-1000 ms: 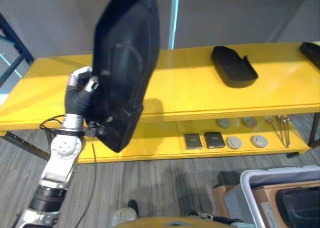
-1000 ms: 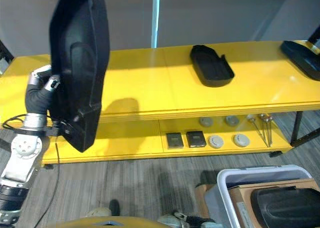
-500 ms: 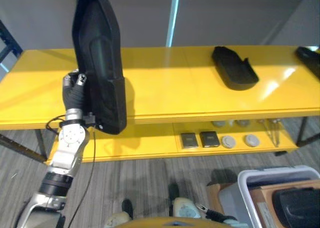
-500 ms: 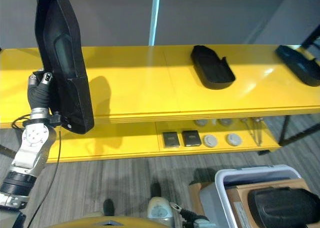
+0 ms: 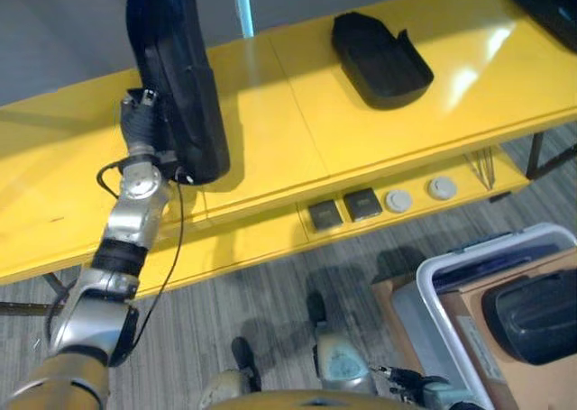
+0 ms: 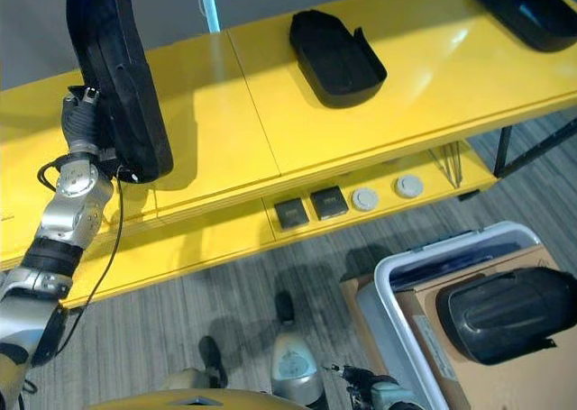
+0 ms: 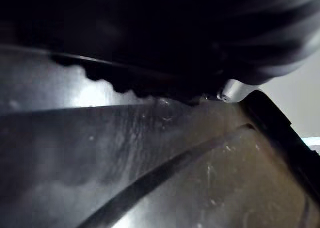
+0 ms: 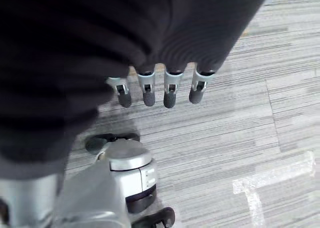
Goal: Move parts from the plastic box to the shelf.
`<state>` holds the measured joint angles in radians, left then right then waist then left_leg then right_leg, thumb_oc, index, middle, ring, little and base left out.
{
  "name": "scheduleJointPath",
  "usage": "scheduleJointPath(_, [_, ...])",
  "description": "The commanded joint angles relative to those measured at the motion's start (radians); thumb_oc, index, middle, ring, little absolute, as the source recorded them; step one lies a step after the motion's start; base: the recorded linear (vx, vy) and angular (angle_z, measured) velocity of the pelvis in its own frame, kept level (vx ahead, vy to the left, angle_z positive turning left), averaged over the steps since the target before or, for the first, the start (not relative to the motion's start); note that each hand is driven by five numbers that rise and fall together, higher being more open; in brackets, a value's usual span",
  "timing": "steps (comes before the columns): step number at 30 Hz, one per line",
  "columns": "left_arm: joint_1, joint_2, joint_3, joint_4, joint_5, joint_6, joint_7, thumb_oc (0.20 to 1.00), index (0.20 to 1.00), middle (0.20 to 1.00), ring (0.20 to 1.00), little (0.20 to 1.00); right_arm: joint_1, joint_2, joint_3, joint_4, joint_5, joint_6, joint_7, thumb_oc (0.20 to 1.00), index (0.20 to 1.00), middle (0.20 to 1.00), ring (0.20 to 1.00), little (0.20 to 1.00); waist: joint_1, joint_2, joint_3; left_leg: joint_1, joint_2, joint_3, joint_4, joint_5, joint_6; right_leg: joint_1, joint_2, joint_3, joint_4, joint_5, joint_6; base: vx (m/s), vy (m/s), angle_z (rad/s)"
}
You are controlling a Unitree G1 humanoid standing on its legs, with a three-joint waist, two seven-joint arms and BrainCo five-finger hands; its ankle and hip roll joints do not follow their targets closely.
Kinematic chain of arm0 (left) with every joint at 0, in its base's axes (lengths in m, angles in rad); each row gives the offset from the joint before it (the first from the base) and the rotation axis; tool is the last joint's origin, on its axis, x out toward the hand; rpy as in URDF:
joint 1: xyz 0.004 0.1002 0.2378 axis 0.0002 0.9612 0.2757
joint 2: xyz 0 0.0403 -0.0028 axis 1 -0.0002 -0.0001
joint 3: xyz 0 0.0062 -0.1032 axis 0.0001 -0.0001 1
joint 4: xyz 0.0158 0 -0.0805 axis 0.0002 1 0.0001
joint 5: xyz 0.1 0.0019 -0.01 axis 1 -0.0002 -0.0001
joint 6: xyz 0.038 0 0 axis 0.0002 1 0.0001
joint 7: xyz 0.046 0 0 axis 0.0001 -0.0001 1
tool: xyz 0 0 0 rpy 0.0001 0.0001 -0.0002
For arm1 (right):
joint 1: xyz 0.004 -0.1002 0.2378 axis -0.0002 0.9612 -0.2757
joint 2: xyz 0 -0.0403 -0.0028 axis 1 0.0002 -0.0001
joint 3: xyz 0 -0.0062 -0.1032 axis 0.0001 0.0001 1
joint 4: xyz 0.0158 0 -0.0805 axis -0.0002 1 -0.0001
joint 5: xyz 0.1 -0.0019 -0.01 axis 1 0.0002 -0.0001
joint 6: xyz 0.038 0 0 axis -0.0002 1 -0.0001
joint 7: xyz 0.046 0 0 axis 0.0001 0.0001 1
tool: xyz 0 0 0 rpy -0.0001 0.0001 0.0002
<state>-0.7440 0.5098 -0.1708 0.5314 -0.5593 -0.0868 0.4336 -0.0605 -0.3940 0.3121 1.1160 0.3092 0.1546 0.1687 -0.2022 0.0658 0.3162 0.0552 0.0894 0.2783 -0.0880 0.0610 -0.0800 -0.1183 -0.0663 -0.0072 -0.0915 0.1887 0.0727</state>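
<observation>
My left hand point(image 5: 142, 126) is shut on the edge of a large black moulded part point(image 5: 171, 77), holding it upright with its lower end at the yellow top shelf point(image 5: 270, 131) near the front edge. The left wrist view has that part's dark inner surface point(image 7: 200, 178) very close. A second black part point(image 5: 379, 57) lies flat further right on the shelf, and a third point(image 6: 523, 9) sits at the far right end. The white plastic box point(image 6: 397, 275) stands on the floor at lower right with another black part point(image 6: 505, 311) in it. My right hand point(image 8: 170, 95) hangs open over the floor.
The lower shelf point(image 5: 243, 248) carries two small dark square pieces point(image 5: 325, 214) and round grey discs point(image 5: 398, 200). Brown cardboard point(image 5: 469, 320) lies in the box under the part. A pale blue post point(image 5: 242, 4) rises behind the shelf.
The camera has swung round. My left hand has carried the black part from in front of the shelf onto the top shelf and stood it more upright.
</observation>
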Motion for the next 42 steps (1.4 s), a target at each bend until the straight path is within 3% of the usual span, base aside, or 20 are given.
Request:
scheduleJointPath(1, [-0.142, 0.094, -0.016, 0.060, -0.024, 0.014, 0.029, 0.200, 0.200, 0.200, 0.200, 0.200, -0.041, -0.012, 0.048, 0.029, 0.020, -0.006, 0.016, 1.000, 1.000, 1.000, 1.000, 1.000, -0.007, -0.019, 0.017, -0.083, 0.007, -0.049, 0.001, -0.037, -0.004, 0.058, -0.007, -0.025, 0.011, -0.157, 0.014, -0.06, 0.017, -0.09])
scheduleJointPath(8, [-0.256, 0.145, -0.110, 0.241, -0.043, 0.112, 0.078, 0.200, 0.200, 0.200, 0.200, 0.200, -0.100, -0.016, 0.090, 0.026, 0.060, -0.010, 0.009, 1.000, 1.000, 1.000, 1.000, 1.000, -0.015, -0.011, 0.079, -0.115, 0.010, -0.054, 0.001, -0.027, -0.007, 0.022, -0.007, -0.017, 0.025, -0.160, 0.006, -0.06, 0.000, -0.04])
scheduleJointPath(14, [-0.281, 0.139, -0.151, 0.281, -0.036, 0.191, 0.079, 0.200, 0.200, 0.200, 0.200, 0.200, -0.127, -0.015, 0.104, 0.024, 0.081, 0.001, 0.005, 1.000, 1.000, 1.000, 1.000, 1.000, -0.019, -0.011, 0.097, -0.119, 0.011, -0.053, 0.001, -0.027, -0.009, 0.017, -0.007, -0.011, 0.018, -0.155, 0.005, -0.01, 0.000, 0.00])
scheduleJointPath(15, [-0.283, 0.135, -0.156, 0.285, -0.049, 0.200, 0.083, 0.542, 0.542, 0.542, 0.542, 0.542, -0.128, -0.014, 0.105, 0.024, 0.087, 0.000, 0.004, 1.000, 1.000, 1.000, 1.000, 1.000, -0.020, -0.011, 0.098, -0.118, 0.012, -0.052, 0.001, -0.027, -0.009, 0.017, -0.007, -0.010, 0.017, -0.154, 0.005, 0.00, 0.000, 0.00])
scheduleJointPath(16, [-0.291, 0.128, -0.159, 0.296, -0.062, 0.214, 0.083, 1.000, 1.000, 1.000, 1.000, 1.000, -0.132, -0.013, 0.108, 0.025, 0.097, -0.002, 0.004, 1.000, 1.000, 1.000, 1.000, 1.000, -0.022, -0.012, 0.099, -0.117, 0.013, -0.050, 0.001, -0.028, -0.009, 0.018, -0.006, -0.008, 0.016, -0.154, 0.006, 0.00, 0.000, 0.00])
scheduleJointPath(28, [-0.328, 0.118, -0.182, 0.348, 0.027, 0.292, 0.163, 1.000, 1.000, 1.000, 1.000, 1.000, -0.130, 0.001, 0.121, 0.031, 0.121, -0.008, -0.001, 1.000, 1.000, 1.000, 1.000, 1.000, -0.027, -0.021, 0.091, -0.102, 0.024, -0.041, 0.001, -0.025, -0.013, 0.034, 0.000, -0.005, 0.007, -0.154, 0.005, 0.00, -0.003, 0.00])
scheduleJointPath(36, [-0.353, 0.159, -0.259, 0.350, 0.228, 0.439, 0.029, 1.000, 1.000, 1.000, 1.000, 1.000, -0.106, 0.001, 0.102, 0.041, 0.119, -0.005, 0.020, 1.000, 1.000, 1.000, 1.000, 1.000, -0.022, -0.018, 0.046, -0.065, 0.032, -0.033, 0.001, -0.025, -0.016, 0.081, 0.002, -0.015, 0.004, -0.162, 0.009, 0.05, -0.019, 0.04])
scheduleJointPath(42, [-0.365, 0.187, -0.283, 0.359, 0.187, 0.420, 0.012, 1.000, 1.000, 1.000, 1.000, 1.000, -0.082, 0.008, 0.099, 0.052, 0.094, 0.004, 0.037, 1.000, 1.000, 1.000, 1.000, 1.000, -0.019, -0.008, -0.008, -0.027, 0.038, -0.017, 0.001, -0.027, -0.021, 0.128, 0.001, -0.025, 0.004, -0.176, 0.014, 0.07, -0.005, 0.01])
